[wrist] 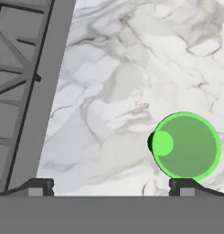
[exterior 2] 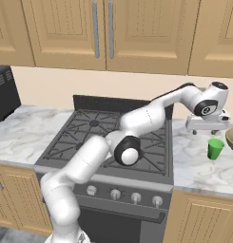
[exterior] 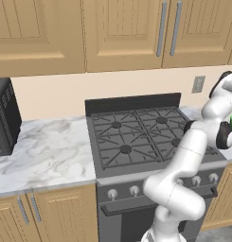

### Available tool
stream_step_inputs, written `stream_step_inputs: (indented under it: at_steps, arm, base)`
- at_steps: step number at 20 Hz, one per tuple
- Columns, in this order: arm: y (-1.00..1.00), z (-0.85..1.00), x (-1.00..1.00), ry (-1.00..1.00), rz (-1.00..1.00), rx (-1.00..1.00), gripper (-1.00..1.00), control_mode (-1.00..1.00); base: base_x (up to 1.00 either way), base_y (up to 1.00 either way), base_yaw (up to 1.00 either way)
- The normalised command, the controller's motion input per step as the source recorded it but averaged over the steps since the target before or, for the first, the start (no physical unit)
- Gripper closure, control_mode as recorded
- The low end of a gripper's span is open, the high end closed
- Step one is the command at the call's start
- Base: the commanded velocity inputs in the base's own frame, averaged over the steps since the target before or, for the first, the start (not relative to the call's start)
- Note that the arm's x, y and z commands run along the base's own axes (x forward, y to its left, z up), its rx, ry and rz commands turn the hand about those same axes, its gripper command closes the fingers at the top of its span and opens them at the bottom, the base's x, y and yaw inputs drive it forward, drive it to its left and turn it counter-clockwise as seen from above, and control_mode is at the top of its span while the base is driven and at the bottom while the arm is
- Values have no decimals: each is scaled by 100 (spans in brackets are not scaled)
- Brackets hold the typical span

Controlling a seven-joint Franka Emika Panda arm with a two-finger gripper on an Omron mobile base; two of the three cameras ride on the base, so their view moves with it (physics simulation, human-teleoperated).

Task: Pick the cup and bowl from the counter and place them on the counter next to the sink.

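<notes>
White marble counter [exterior 2: 199, 166] is running along the wall under the wooden upper cabinets [exterior 2: 137, 33], split by the black gas stove [exterior 2: 108, 137] with grates; light wooden base cabinets [exterior: 56, 212] are sitting below. A dark microwave-like box [exterior: 4, 118] is standing on the counter stretch left of the stove. The white arm [exterior 2: 137, 123] is reaching across the stove top to the counter stretch on its right. The olive-gold bowl [exterior 2: 232, 137] is sitting at the right edge of the right base view, just beside the cup and cut off by the frame. The gripper [exterior 2: 207, 132] is hanging above the counter, up and slightly left of the cup, not touching it; jaws are standing wide apart with nothing between them. In the hand view the two dark fingertips [wrist: 38, 186] are spread far apart, the right one lying just under the cup's rim. The green cup [exterior 2: 215, 148] is standing upright on the marble right of the stove, near the bowl; seen from above in the hand view [wrist: 185, 145], it looks empty. A wall outlet [exterior: 198, 84] is sitting on the backsplash behind the stove's right side.
</notes>
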Motion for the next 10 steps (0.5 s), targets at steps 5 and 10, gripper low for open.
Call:
stream_step_inputs:
  at_steps: [5, 10]
  arm:
    - [0, -18, 31, 19, -8, -4, -100, -100]
    - [-3, -10, 17, 15, -6, 0, -100, -100]
  base:
    - [0, 0, 0]
    - [0, 0, 0]
